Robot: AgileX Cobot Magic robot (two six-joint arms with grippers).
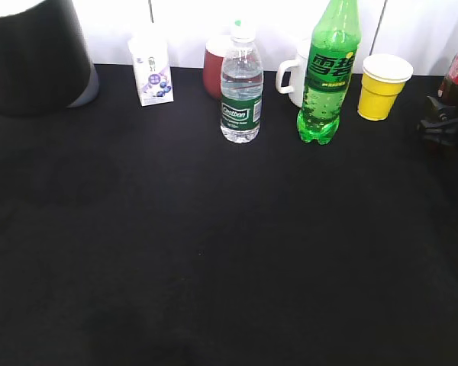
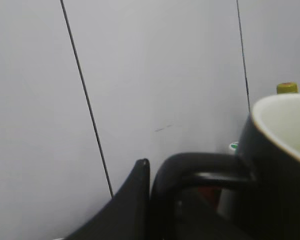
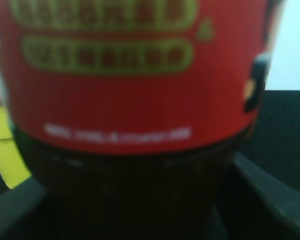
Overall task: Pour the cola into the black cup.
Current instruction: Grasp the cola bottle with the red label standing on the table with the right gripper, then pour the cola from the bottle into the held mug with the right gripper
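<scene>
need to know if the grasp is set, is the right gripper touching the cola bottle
Touching. In the right wrist view the cola bottle fills the frame, its dark base wedged between the right gripper fingers.

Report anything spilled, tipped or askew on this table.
Nothing stands out. The water bottle, green soda bottle, yellow cup and milk carton stand upright; no spill shows on the black cloth.

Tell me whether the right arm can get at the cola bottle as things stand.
Probably yes. The cola bottle fills the right wrist view, sitting between the dark fingers of the right pincer, with nothing between them. Whether the fingers press on it cannot be told.
</scene>
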